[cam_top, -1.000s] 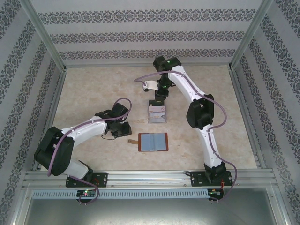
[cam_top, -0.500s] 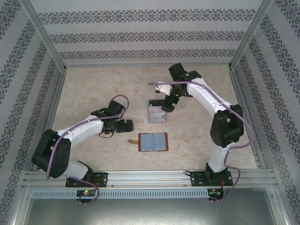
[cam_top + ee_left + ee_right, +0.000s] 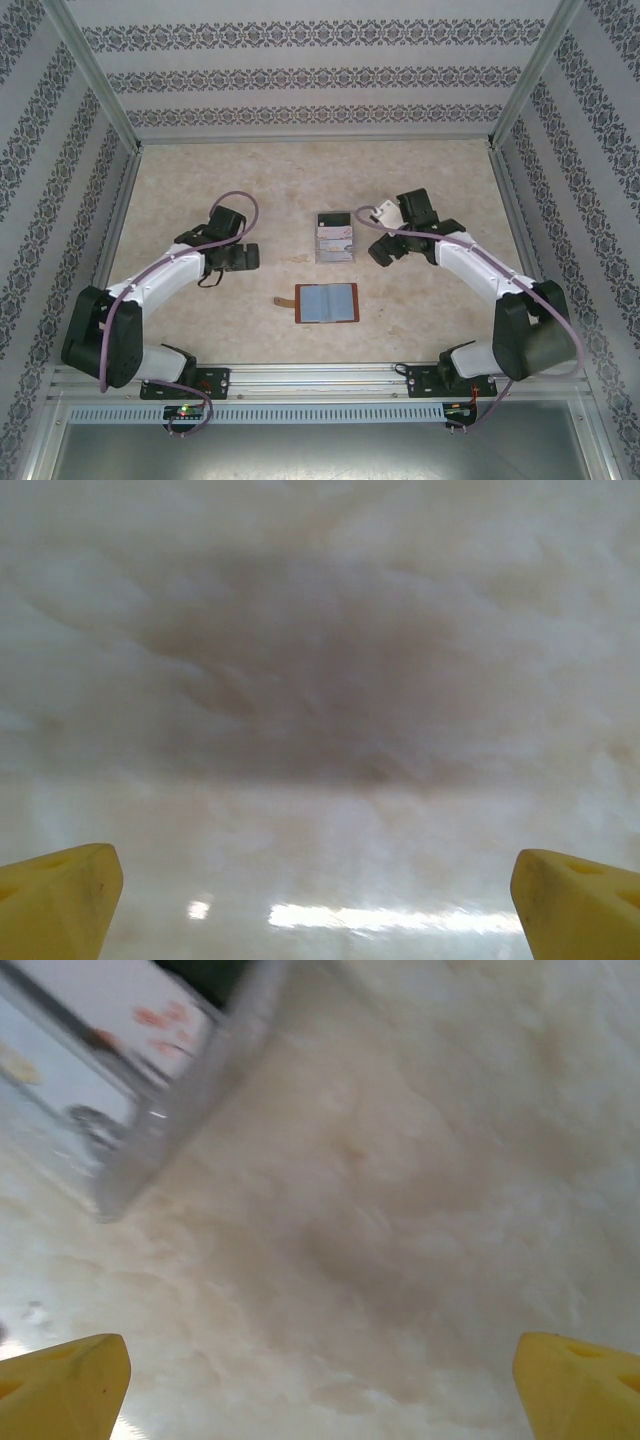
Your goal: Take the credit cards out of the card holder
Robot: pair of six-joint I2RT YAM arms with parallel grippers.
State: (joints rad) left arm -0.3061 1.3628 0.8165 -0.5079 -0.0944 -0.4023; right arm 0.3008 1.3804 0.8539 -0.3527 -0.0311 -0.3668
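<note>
- Card holder (image 3: 327, 302): lies opened flat on the worktop (image 3: 200, 190), near the middle, between the two arms. It has a reddish-brown leather border, grey-blue inner sleeves, and a thin strap tab (image 3: 285, 300) sticking out to the left.
- Credit cards (image 3: 335, 238): thin rectangles standing in a clear acrylic stand (image 3: 319, 256) just beyond the holder and apart from it. One dark card sits at the back, with pale whitish-pink ones in front. Possibly the sleeves hold more; the top view is too coarse to tell.
- Left tool (image 3: 246, 257): spread wide and holding nothing, low over bare worktop well left of the stand. In the wrist view, yellow wedge-shaped fingertips (image 3: 55, 900) sit at the bottom corners, with cream marbled surface and a soft shadow between them.
- Right tool (image 3: 380, 250): spread equally wide and empty, near the stand's right side. Its wrist view is blurred, with the stand's clear edge and a pale card with pinkish marks at upper left.
</note>
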